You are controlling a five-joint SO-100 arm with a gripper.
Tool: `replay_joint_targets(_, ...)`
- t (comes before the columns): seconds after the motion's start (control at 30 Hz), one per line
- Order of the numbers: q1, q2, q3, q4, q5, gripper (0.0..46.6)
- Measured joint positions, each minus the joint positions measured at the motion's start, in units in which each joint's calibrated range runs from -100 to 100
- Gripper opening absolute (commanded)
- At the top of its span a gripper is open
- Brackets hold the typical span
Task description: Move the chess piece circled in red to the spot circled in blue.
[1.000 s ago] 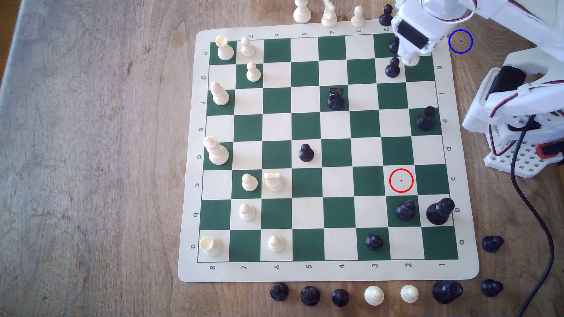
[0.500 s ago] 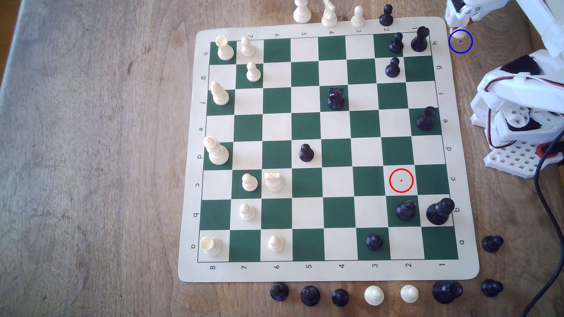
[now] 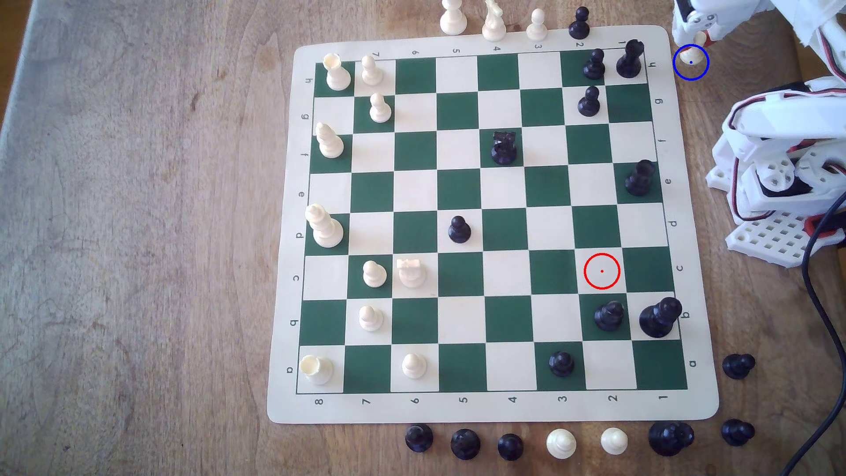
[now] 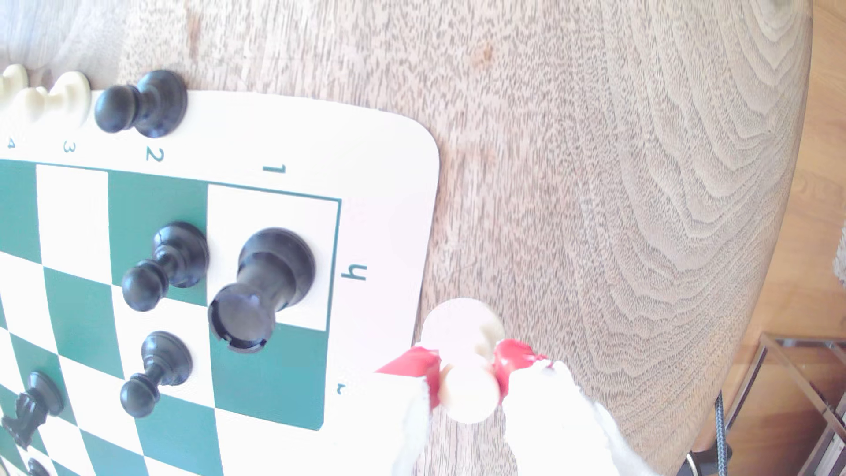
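Observation:
My gripper (image 3: 699, 39) is off the board's corner at the exterior view's upper right, shut on the cream pawn (image 3: 690, 54). The pawn's flared base sits inside the upper part of the blue circle (image 3: 695, 73) on the bare wood; whether it touches the table I cannot tell. In the wrist view the red-tipped fingers (image 4: 512, 366) press both sides of the cream pawn (image 4: 469, 396) at its head and neck, just beyond the mat's edge. The red circle (image 3: 602, 271) rings an empty cream square on the chessboard (image 3: 485, 412).
A black rook (image 3: 629, 59) and two black pawns (image 3: 594, 64) (image 3: 588, 101) stand on the board corner close to the gripper. The arm's white base (image 3: 778, 192) and a black cable (image 3: 819, 293) fill the exterior view's right. Captured pieces line the wood beyond the board's top and bottom edges.
The gripper carried the pawn from the board's corner squares to the exterior view's right, off the mat, to the blue circle. Over the last half second the pawn sank slightly into the circle.

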Motion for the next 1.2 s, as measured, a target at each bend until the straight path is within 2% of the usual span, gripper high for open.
replay_joint_targets(0.23, 1.18, 5.28, 0.00, -3.75, 0.44, 0.4)
replay_joint_targets(1.13, 0.96, 6.45, 3.98, -10.28, 0.73, 0.3)
replay_joint_targets(1.2, 0.96, 6.45, 3.98, -10.28, 0.73, 2.0)
